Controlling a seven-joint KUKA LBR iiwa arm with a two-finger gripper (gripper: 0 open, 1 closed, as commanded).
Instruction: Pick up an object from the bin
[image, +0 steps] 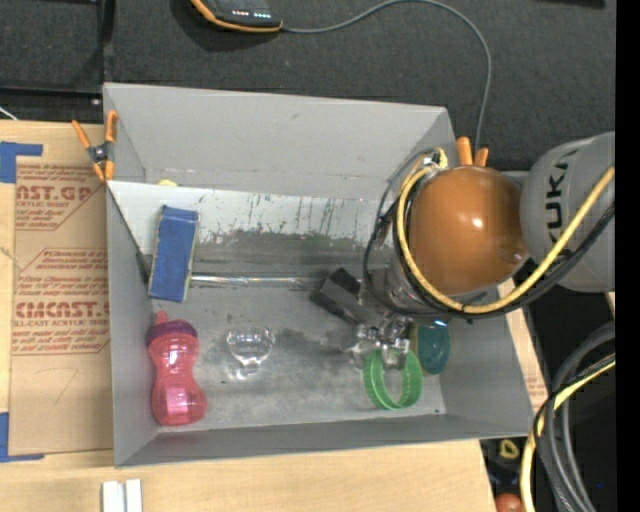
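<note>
My gripper (384, 336) hangs low at the bin's right side, under the arm's orange dome. Just below it a green ring (394, 383) lies on the floor, its top edge touching or nearly touching the gripper. A teal rounded thing (435, 347) sits right of the gripper against the right wall, partly hidden by the arm. A black blocky thing (335, 290) lies just to the left of the gripper. Whether anything is held is hidden from view.
A blue box (173, 253) leans at the back left. A pink bottle (173, 383) lies in the front left corner. A clear plastic piece (247, 350) rests mid-floor. Bare floor stretches between it and the green ring.
</note>
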